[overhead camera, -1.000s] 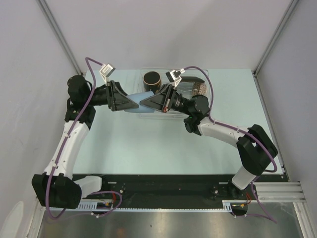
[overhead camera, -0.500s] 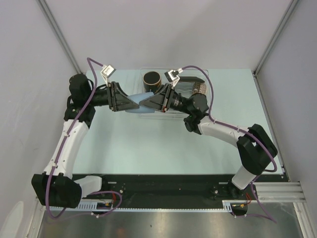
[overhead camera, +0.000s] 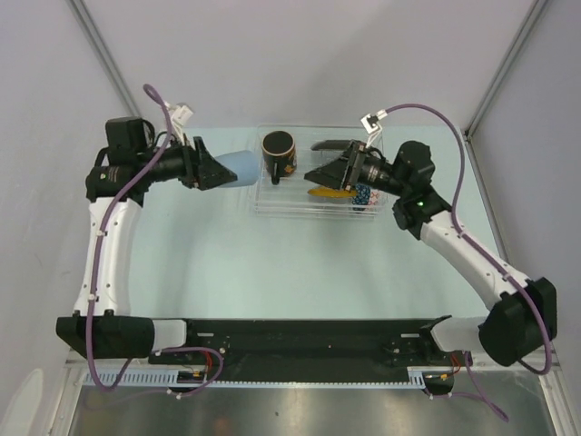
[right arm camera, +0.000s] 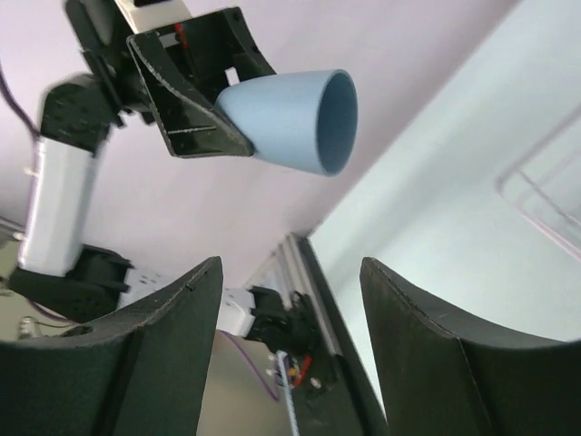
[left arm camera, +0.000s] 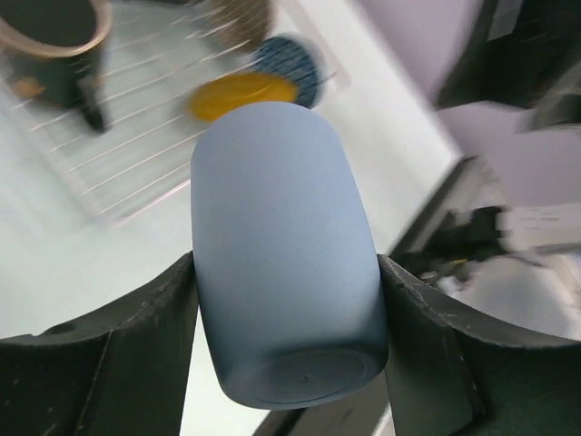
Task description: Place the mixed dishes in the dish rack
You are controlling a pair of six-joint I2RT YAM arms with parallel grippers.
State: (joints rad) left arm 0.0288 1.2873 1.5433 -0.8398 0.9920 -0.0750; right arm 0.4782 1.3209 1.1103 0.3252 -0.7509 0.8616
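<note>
My left gripper [overhead camera: 221,171] is shut on the light blue cup [overhead camera: 241,168], held sideways above the table, left of the dish rack [overhead camera: 290,198]. In the left wrist view both fingers [left arm camera: 136,354] press the cup [left arm camera: 286,254] near its base. My right gripper [overhead camera: 318,162] hangs open and empty over the rack, its jaws pointing left toward the cup [right arm camera: 295,118]. The clear rack holds a dark mug [overhead camera: 278,153], a yellow-brown saucer [overhead camera: 329,192] and a blue patterned bowl [overhead camera: 365,194]. Both show blurred in the left wrist view: saucer [left arm camera: 241,94], bowl [left arm camera: 289,65].
The rack [left arm camera: 136,145] stands at the back middle of the pale blue table [overhead camera: 300,263]. Grey walls close in at the back and both sides. A black rail [overhead camera: 290,331] with the arm bases runs along the near edge.
The right gripper opened off the cup and drew back to the right over the rack. The left arm swung left and back, carrying the cup with it.
</note>
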